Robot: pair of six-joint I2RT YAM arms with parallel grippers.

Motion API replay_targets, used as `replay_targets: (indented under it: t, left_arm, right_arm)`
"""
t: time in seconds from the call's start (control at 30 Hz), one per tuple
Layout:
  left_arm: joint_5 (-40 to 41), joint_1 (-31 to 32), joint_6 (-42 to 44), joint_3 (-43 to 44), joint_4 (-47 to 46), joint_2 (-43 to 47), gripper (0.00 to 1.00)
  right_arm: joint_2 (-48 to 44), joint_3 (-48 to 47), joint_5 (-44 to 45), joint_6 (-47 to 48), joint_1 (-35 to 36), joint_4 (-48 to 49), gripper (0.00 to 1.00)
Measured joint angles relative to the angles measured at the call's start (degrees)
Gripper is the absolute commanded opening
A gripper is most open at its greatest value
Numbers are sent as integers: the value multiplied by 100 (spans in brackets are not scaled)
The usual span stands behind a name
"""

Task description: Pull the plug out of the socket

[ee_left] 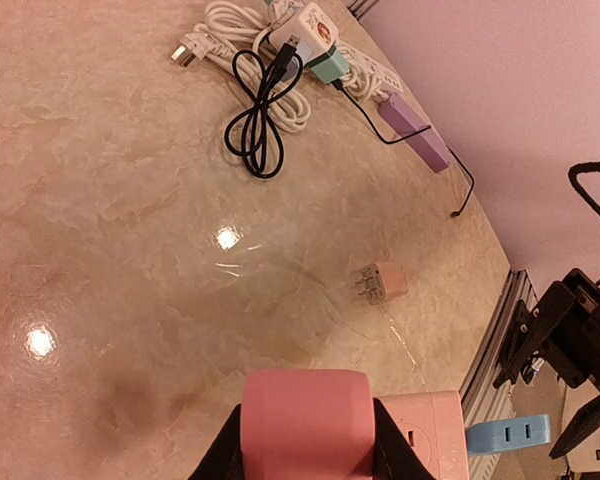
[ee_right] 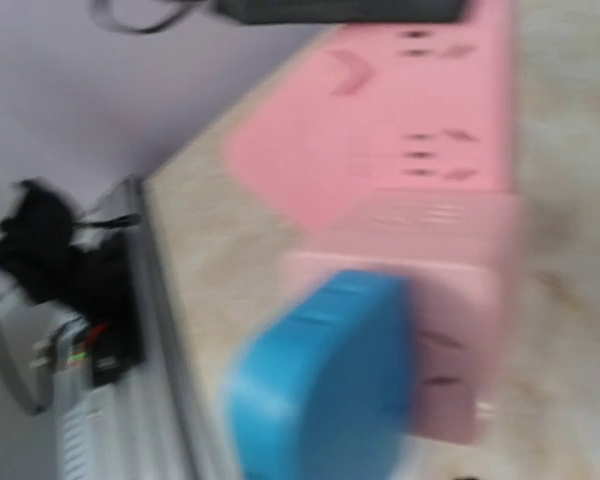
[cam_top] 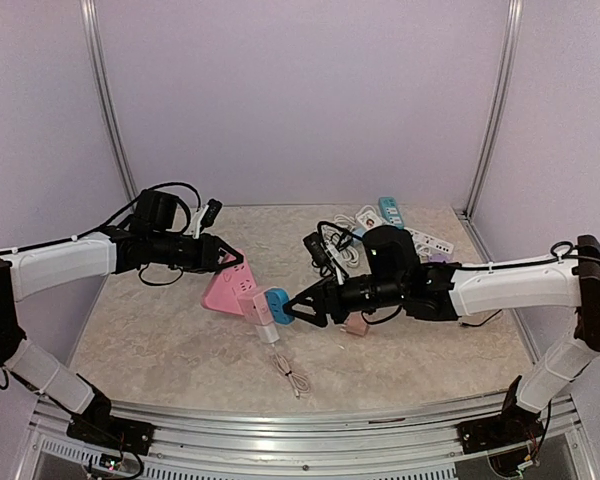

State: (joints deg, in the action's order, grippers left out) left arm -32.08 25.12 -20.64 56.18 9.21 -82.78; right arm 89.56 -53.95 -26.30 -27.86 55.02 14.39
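Marble table (cam_top: 150, 340) | left gripper (cam_top: 234, 262) clamps the pink socket (cam_top: 223, 291) | blue plug (cam_top: 277, 300) sits in the socket | right gripper (cam_top: 296, 306) spread, tips just beside the plug

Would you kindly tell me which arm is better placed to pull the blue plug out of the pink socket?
Right. The right gripper stands open at the blue plug, facing it, while the left gripper is shut on the pink socket, bracing its far end.
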Motion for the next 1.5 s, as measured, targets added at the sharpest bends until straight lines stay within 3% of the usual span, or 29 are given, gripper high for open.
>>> replay_targets:
  t: [0.17,0.43,0.8,1.17,1.5]
  left_arm:
    - [2,0,-7,0,0,0,0]
    - [2,-2,-15,0,0,-4,0]
    - [2,-2,-17,0,2,-35,0]
    - [2,-2,-20,0,2,-50,0]
    - [24,-2,-20,0,2,-59,0]
  right_arm:
    - [-76,-26,938,63,57,-417,69]
    - [-74,-442,1749,216,564,-780,71]
    - [490,-1104,2876,35,855,-1353,55]
    - [802,-1355,3150,-214,960,-1631,38]
    - [957,-1521,3222,-319,975,-1753,30]
